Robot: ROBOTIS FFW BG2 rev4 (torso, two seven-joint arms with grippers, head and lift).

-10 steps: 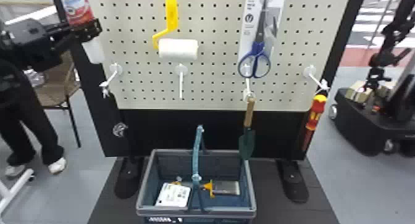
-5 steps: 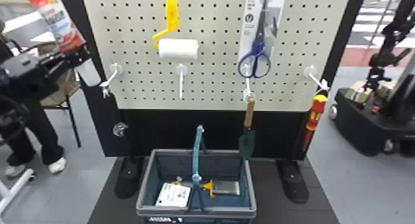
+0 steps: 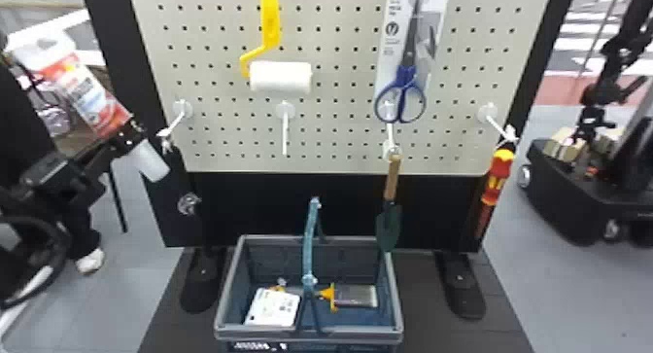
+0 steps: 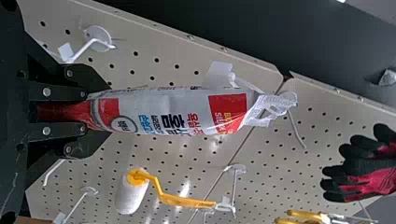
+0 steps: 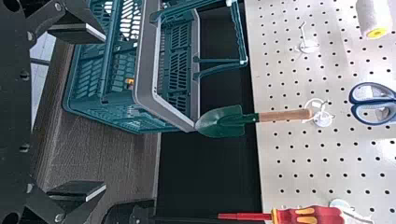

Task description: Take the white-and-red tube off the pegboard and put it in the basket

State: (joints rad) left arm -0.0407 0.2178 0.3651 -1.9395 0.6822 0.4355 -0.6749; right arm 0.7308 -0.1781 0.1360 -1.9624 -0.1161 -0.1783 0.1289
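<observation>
I have the white-and-red tube (image 3: pixel 92 94) clamped in my left claw (image 3: pixel 128 135), out beyond the pegboard's (image 3: pixel 233 157) left edge and, I judge, already free of the hooks. The grip is close to its lower end, with the pale tip (image 3: pixel 151 161) sticking out past the fingers. Its long axis slants, top end leaning left, pale tip pointing right, roughly toward the basket (image 3: pixel 311 334). That basket sits low and near, right of the tube, so the coming move looks like a swing rightward and down. The upright handle (image 3: pixel 310 242) divides the opening (my likeliest snag), so I'd favour its left side. My right claw (image 5: pixel 103 112) waits near the basket, fingers apart.
</observation>
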